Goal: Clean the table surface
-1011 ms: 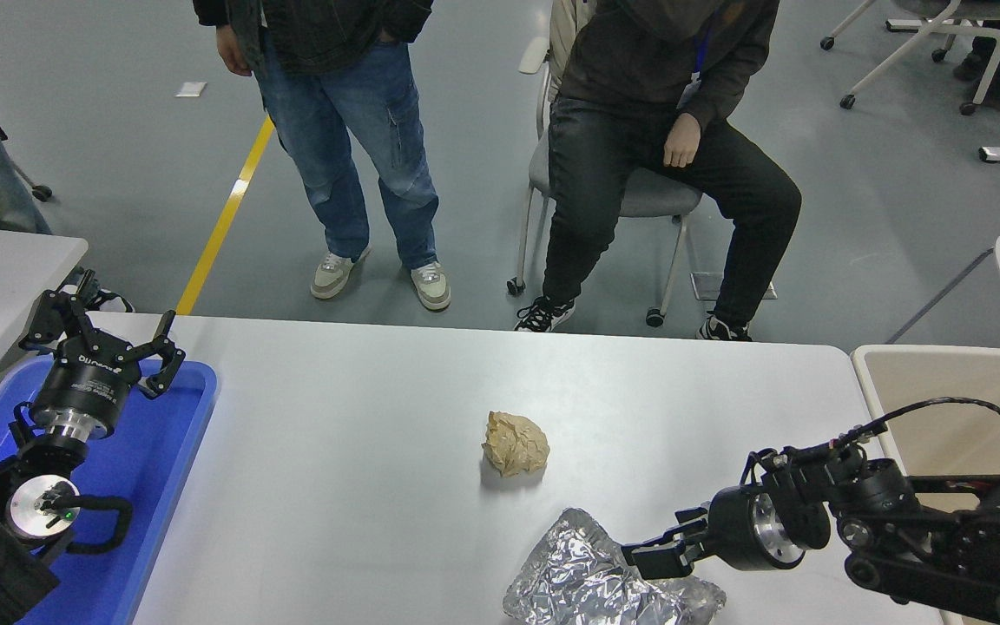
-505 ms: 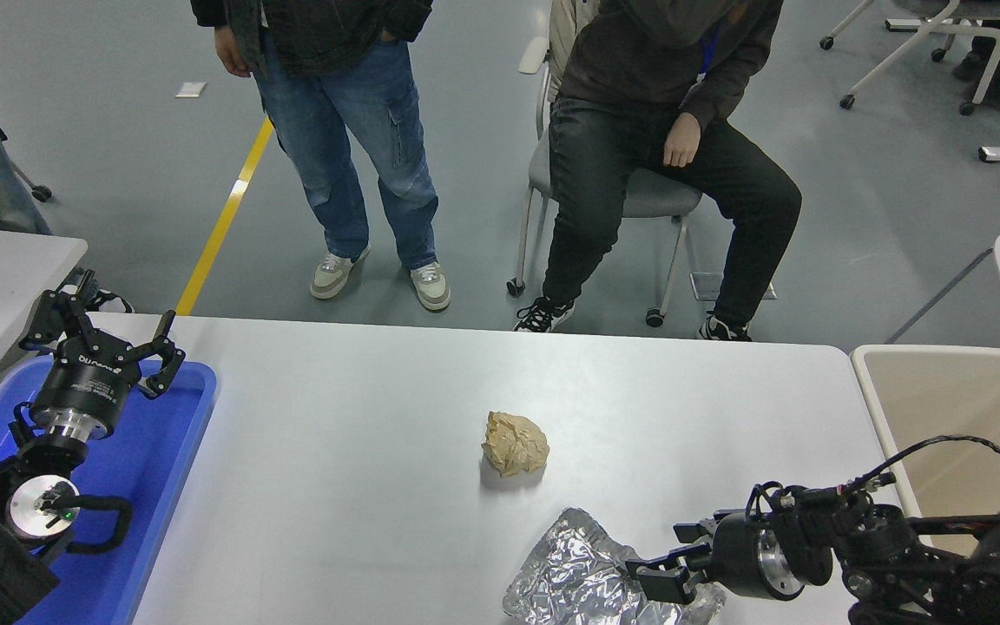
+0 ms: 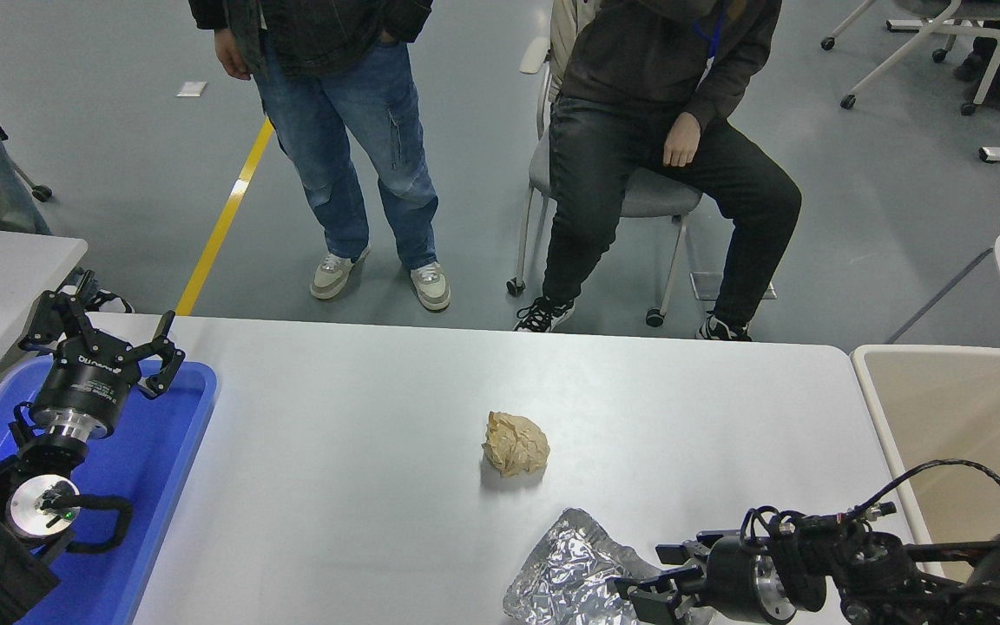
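The wide white table (image 3: 361,451) fills the foreground. The right hand (image 3: 652,586) sits low at its near edge, fingers parted around crumpled foil (image 3: 565,577). Brown paper ball (image 3: 515,443) lies mid-table. The left hand (image 3: 105,343) hovers spread over the blue tray (image 3: 170,460).

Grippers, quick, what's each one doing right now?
Left gripper: open, empty, over the blue tray.
Right gripper: at the foil; grip cannot be told.

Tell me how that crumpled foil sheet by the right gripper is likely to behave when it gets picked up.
The crumpled foil looks thin and creased, so it is probably very light and would likely crush further where the right gripper pinches it. It lies spread out rather than balled, so the loose end may sag or flap. Flat on the table surface, it seems unlikely to roll.
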Tool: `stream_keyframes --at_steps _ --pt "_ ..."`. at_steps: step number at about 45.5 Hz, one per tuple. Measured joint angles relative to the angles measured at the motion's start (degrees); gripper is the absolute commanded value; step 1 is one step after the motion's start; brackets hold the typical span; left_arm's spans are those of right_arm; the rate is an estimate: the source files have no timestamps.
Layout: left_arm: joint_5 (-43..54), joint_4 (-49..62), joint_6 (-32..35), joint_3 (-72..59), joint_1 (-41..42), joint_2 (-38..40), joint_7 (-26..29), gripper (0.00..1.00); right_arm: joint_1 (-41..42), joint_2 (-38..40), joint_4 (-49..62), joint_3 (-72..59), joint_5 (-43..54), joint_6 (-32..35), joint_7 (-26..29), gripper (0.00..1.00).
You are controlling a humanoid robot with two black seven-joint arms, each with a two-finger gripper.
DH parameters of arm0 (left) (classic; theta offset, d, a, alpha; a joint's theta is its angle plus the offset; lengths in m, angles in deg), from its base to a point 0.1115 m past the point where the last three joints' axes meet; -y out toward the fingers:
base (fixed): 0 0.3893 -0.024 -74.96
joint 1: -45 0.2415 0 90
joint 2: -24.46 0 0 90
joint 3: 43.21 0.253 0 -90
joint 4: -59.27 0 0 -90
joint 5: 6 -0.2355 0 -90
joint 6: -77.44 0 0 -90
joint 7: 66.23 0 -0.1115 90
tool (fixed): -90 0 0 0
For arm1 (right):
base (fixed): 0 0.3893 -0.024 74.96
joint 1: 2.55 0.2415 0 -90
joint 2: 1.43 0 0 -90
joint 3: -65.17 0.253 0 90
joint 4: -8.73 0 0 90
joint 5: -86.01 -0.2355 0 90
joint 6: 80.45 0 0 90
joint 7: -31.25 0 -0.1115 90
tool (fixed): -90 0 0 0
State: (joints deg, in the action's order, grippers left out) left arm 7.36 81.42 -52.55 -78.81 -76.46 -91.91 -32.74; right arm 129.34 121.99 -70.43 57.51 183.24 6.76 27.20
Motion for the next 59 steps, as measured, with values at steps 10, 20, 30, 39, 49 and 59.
stream_keyframes --at_steps 10,20,30,39,49,59 --pt "0.0 0.0 0.0 0.0 0.0 0.0 0.0 1.0 -0.2 -0.1 0.8 0.1 -0.5 -0.2 0.1 0.0" --pt "0.0 0.0 0.0 0.0 0.0 0.0 0.0 1.0 0.4 0.2 1.0 0.2 -3.4 0.0 0.3 0.0" --pt "0.0 0.0 0.0 0.0 0.0 0.0 0.0 1.0 1.7 1.1 -0.2 0.3 -7.8 0.1 0.4 0.0" --pt "0.0 0.0 0.0 0.0 0.0 0.0 0.0 1.0 4.0 3.0 -3.4 0.5 -12.2 1.4 0.4 0.0" --pt "0.0 0.0 0.0 0.0 0.0 0.0 0.0 1.0 7.4 6.6 -6.7 1.0 -17.7 3.9 0.4 0.0" --pt "0.0 0.0 0.0 0.0 0.0 0.0 0.0 1.0 10.4 10.4 -9.0 2.1 -20.8 5.5 0.1 0.0"
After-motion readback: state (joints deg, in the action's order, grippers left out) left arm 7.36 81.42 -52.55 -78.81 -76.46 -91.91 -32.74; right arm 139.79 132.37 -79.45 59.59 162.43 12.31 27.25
